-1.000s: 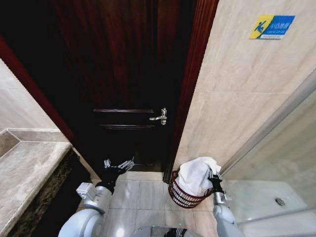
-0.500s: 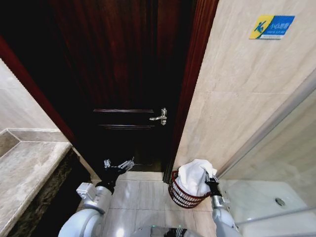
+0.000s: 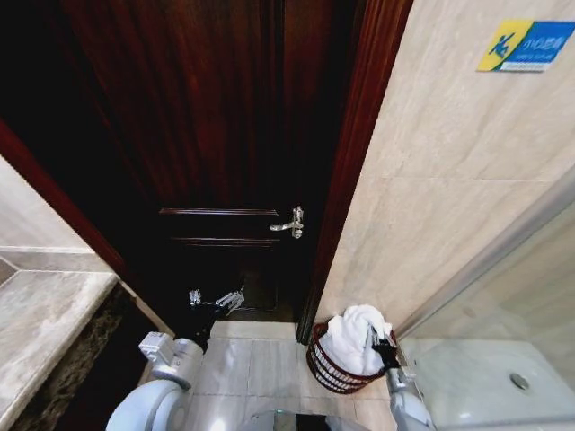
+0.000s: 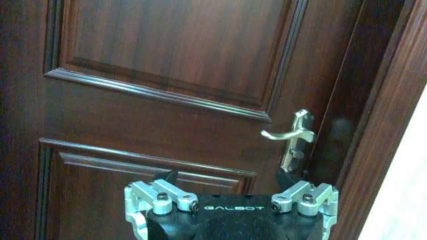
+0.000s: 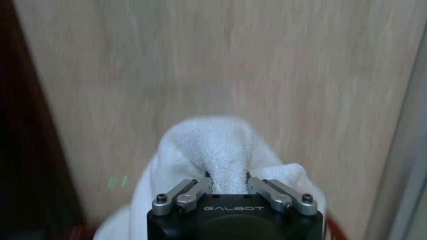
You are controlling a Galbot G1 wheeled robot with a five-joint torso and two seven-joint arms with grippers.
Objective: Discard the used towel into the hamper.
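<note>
Towel point(image 5: 213, 150): nubby white terry cloth. Hamper point(image 3: 328, 370): reddish-brown wire. Door point(image 4: 167, 75): glossy dark wood.

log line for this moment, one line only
right gripper: shut on white terry towel | towel: over dark reddish-brown wire hamper | left gripper: open, idle before dark wooden door

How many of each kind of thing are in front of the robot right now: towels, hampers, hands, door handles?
Towels: 1, white, piled in the hamper, pinched by the right hand
Hampers: 1, reddish-brown wire
Hands: 2, left hand, right hand
Door handles: 1, silver
Total: 5
</note>
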